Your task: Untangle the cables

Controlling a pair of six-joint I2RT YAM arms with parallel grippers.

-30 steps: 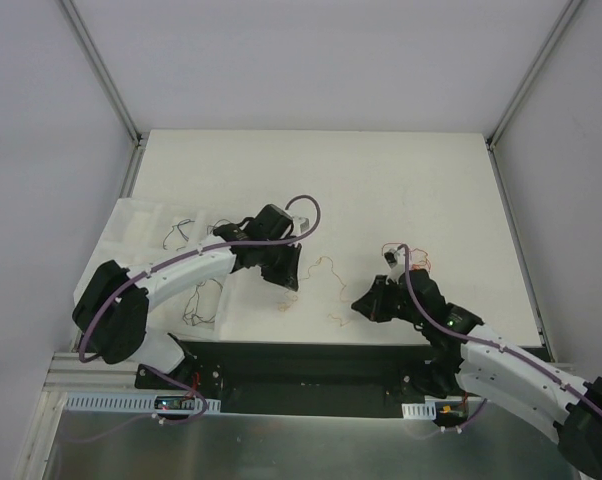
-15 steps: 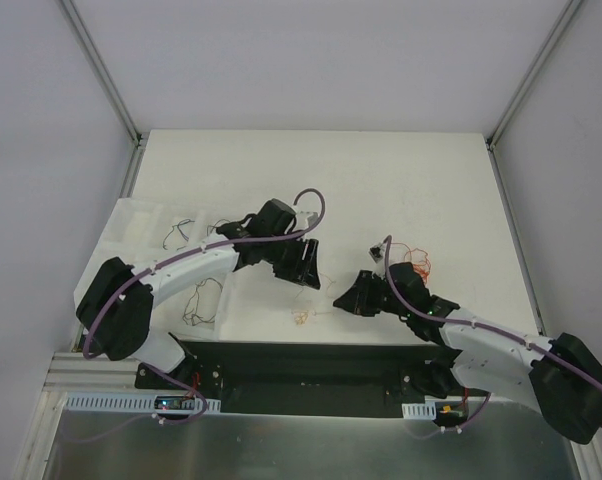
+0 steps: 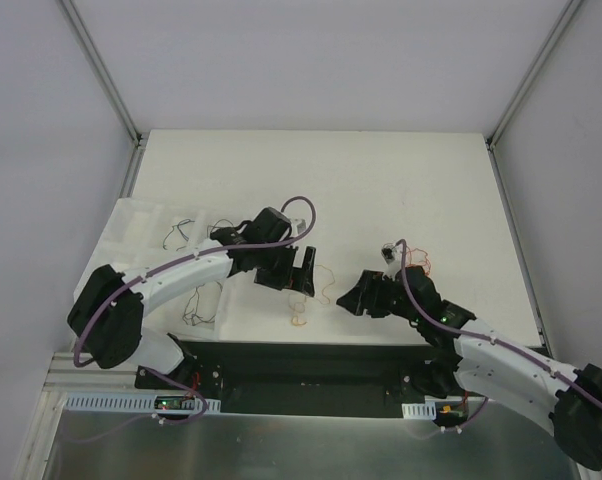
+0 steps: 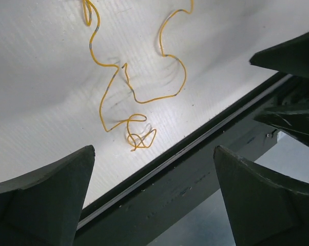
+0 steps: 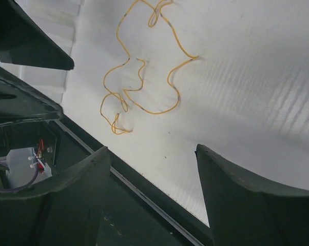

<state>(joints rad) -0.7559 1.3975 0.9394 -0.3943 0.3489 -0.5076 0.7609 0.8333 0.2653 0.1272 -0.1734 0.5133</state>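
We take the yellow cable (image 4: 144,101) to be hair-thin and almost weightless. It looks soft enough to bend anywhere, yet springy enough to hold its kinks and waves. It lies loose on the white worktop (image 3: 381,180) between the two arms, close to the near edge. Its long wavy run ends in a small tight curl (image 4: 136,138) just beside that edge. A strand this fine probably slides away at a nudge and slips out of a loose pinch. Most of it lies flat, which leaves little to get under. We would take hold where a bend lifts off the surface, or on the straighter stretch just above the curl. A second hold further along would let the curl be drawn open, gently, without tightening it.

The left arm's fingers (image 3: 301,275) are spread wide with nothing between them, and they hang over the curl. The right arm's fingers (image 3: 349,298) are also apart and empty, and they face the cable from the other side. The left arm sweeps in a long arc from its base to the middle, wrist bent downward. The right arm reaches low and leftward from its base. The two sets of fingers are near each other but not touching.

More thin cables (image 3: 418,262) lie beside the right arm, and dark ones (image 3: 186,232) in a pale divided tray to the left.
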